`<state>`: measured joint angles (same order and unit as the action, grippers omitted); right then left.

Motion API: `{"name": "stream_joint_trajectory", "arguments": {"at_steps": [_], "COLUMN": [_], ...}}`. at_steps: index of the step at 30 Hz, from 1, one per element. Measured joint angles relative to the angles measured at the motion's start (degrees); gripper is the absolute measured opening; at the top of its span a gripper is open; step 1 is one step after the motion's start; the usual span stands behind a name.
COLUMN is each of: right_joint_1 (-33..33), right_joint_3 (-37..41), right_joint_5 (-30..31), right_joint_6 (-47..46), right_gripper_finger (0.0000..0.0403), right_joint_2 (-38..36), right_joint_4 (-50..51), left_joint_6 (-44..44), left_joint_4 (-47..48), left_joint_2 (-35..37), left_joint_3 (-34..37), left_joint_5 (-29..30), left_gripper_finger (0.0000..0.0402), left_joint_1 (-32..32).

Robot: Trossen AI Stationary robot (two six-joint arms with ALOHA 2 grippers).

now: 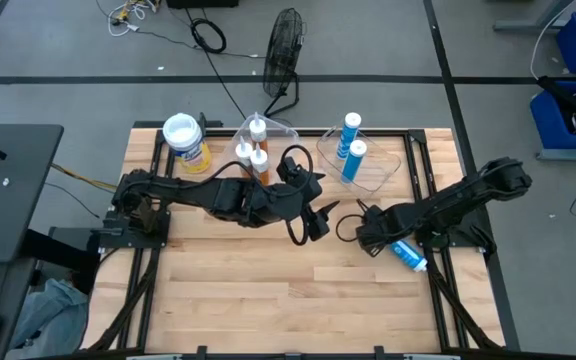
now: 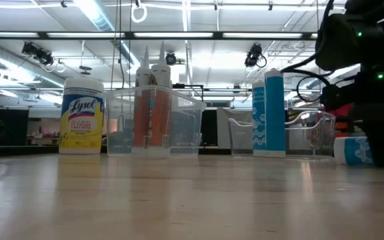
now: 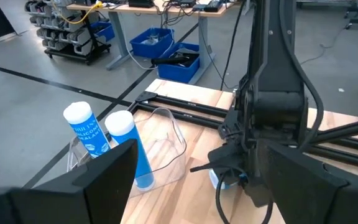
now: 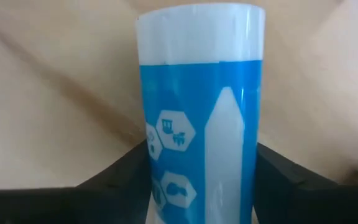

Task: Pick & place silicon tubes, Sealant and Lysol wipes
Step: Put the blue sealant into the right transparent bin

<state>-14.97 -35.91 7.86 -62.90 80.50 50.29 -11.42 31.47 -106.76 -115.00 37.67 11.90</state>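
We find the left arm stretched across the bench from its left-side base, its gripper (image 1: pixel 313 222) near mid-bench with fingers spread wide and nothing between them. The right arm reaches inward from its right-side base, bent low; its gripper (image 1: pixel 382 232) points down, fingers (image 4: pixel 114 171) parted.

Lysol wipes (image 1: pixel 185 140) upright, table's back-left.
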Motion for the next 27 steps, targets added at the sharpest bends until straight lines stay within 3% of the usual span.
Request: {"name": "stream_joint_trajectory", "arguments": {"at_steps": [7, 13, 21, 27], "right_joint_1": [-2.82, -7.04, -10.48, -10.68], "right_joint_3": [-0.52, -7.38, -21.50, -31.00], "right_joint_5": [-2.95, -1.70, 11.37, 23.89], "right_joint_6": [-1.79, -4.37, -2.44, 6.31], "right_gripper_finger": [0.0206, 0.0206, 0.0206, 0.0206], "right_joint_2": [-6.67, -15.09, -23.90, -26.81], "right_joint_4": [0.96, 5.00, 8.57, 7.98], "left_joint_6": [0.08, 0.72, 0.18, -2.22], "left_joint_4": [0.12, 0.17, -0.10, -0.55], "left_joint_2": [0.00, 0.00, 0.00, 0.00], "left_joint_3": [0.00, 0.00, 0.00, 0.00], "left_joint_5": [0.00, -0.48, -1.93, -7.17], "left_gripper_finger": [0.0330, 0.0330, 0.0330, 0.0330], "left_joint_1": [-0.02, 0.18, 0.33, 0.35]}}
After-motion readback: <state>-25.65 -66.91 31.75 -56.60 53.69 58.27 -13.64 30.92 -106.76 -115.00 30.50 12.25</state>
